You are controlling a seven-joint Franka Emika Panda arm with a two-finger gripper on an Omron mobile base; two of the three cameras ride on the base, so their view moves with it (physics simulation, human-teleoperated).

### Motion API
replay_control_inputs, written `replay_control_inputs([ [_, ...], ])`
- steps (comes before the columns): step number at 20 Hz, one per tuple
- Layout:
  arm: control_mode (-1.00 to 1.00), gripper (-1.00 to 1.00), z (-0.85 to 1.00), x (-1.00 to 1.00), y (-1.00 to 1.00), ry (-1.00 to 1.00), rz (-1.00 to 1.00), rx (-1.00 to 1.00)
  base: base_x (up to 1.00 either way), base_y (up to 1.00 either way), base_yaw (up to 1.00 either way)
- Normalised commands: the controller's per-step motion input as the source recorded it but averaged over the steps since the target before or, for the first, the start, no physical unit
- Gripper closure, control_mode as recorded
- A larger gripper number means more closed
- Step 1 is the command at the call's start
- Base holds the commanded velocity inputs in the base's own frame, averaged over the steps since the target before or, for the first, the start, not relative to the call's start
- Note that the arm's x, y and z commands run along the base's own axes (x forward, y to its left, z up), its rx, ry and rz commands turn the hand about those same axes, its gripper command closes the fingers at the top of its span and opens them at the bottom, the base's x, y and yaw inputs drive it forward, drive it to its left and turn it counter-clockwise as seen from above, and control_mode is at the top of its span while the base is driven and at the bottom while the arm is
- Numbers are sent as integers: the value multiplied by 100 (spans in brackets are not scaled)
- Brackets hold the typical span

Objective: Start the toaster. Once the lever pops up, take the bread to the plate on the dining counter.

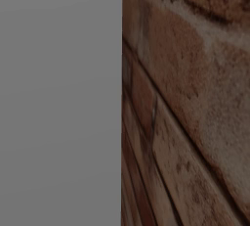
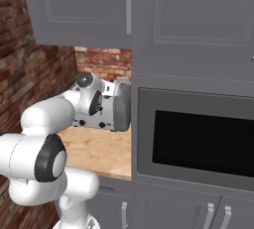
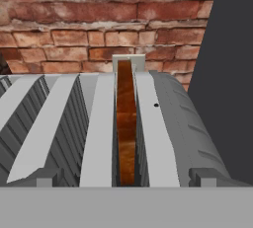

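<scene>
A grey toaster with several long slots lies just below my hand. One slot holds the bread, a tan-brown slice seen edge-on and sunk between the slot walls. My gripper hangs right above that slot, open, a fingertip standing wide on either side with nothing between them. In the right base view the toaster stands on a wood counter in a brick corner, with my hand in front of it. The lever is hidden behind my arm. The plate and the dining counter are out of view.
A built-in oven with a dark window and its grey cabinet column rise right beside the toaster. Grey wall cabinets hang low over the counter. Brick wall is close behind the toaster, and brick wall with a grey panel stands close in the left base view.
</scene>
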Motion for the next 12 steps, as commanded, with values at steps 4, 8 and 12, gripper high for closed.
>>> replay_control_inputs([
  [4,-100,-100,0,0,0,0,0,0,0,0,0],
  [8,-100,-100,0,0,0,0,0,0,0,0,0],
  [12,-100,-100,0,0,0,0,0,0,0,0,0],
])
